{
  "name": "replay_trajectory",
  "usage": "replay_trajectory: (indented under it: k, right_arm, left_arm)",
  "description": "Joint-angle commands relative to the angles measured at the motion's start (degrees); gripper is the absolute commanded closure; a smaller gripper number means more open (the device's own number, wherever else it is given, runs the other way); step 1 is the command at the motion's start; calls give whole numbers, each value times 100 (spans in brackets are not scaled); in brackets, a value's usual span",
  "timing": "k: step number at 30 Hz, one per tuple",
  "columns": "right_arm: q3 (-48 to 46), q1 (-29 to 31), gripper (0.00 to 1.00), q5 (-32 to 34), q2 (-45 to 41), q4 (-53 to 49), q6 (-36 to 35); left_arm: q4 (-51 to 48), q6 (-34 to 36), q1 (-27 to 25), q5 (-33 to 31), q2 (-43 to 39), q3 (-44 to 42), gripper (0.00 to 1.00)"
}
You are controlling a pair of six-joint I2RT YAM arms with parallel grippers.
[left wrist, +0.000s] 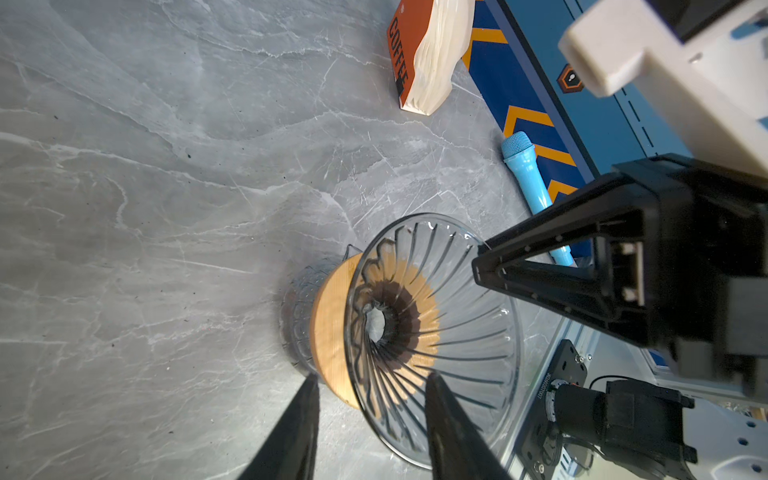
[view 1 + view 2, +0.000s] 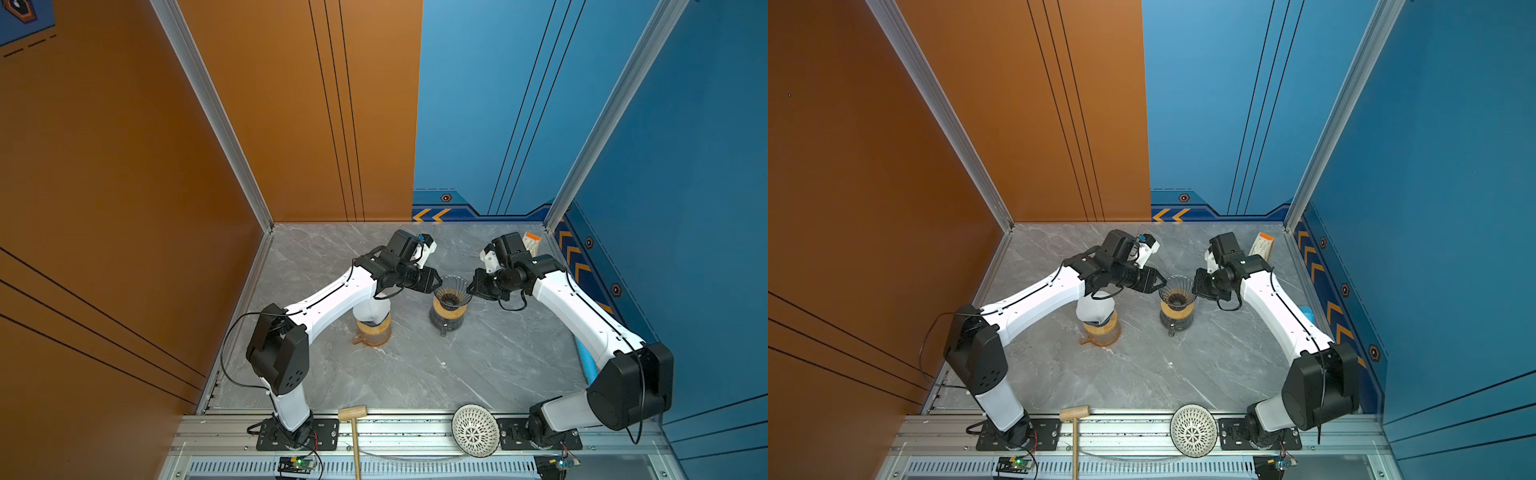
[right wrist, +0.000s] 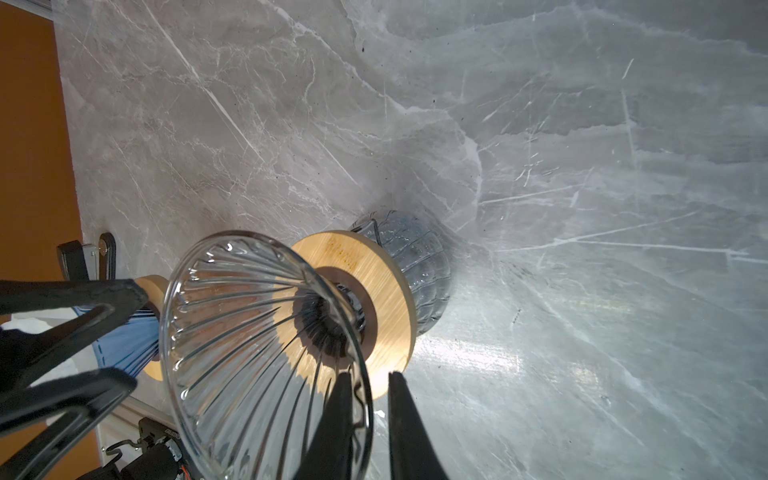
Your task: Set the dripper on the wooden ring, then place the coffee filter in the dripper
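Note:
A clear ribbed glass dripper point(image 2: 453, 286) point(image 2: 1177, 291) stands on a wooden collar over a dark glass carafe at mid table, its cone bare inside. My left gripper point(image 1: 372, 378) point(image 2: 439, 282) is open, its fingers astride the dripper's left rim point(image 1: 436, 332). On the opposite rim point(image 3: 249, 332) my right gripper point(image 3: 370, 376) point(image 2: 468, 286) is shut, with one finger inside the glass and one outside. A white coffee filter point(image 2: 1095, 309) sits in a blue dripper point(image 3: 120, 340) to the left, partly under my left arm. Neither gripper holds it.
The blue dripper rests on an amber carafe point(image 2: 374, 332). An orange COFFEE pack of filters point(image 1: 432, 54) point(image 2: 532, 241) leans at the back right. A blue toy microphone point(image 1: 528, 183) lies along the right wall. A wooden mallet point(image 2: 353, 415) and a white lattice bowl point(image 2: 476, 430) sit on the front rail.

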Motion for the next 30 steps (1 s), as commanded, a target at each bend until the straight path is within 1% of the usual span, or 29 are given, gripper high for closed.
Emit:
replay_trajectory:
  k: [1,8,13,21,24,30]
  right_arm:
    - [-149,54,87,180,-213,239,77]
    - [-245,133,92,259,-307,380,24]
    - [-312,197,94,309,-327,447,75]
    - [-535,276,98,482,-541,701,59]
    - [-683,299,100,528,-626,822,68]
    - [-804,305,100,557,-601,848,197]
  left_arm:
    - [-82,-14,-43,189,91,181,59]
    - [-82,-1,-47,295,235,231,65]
    - [-82,-30,-50,367,323,241,68]
    - [-87,-1,-17,484,351,231,79]
    - [-78,-11,-19,505,369,231,79]
    - [-91,-61,7,571,439,181,82]
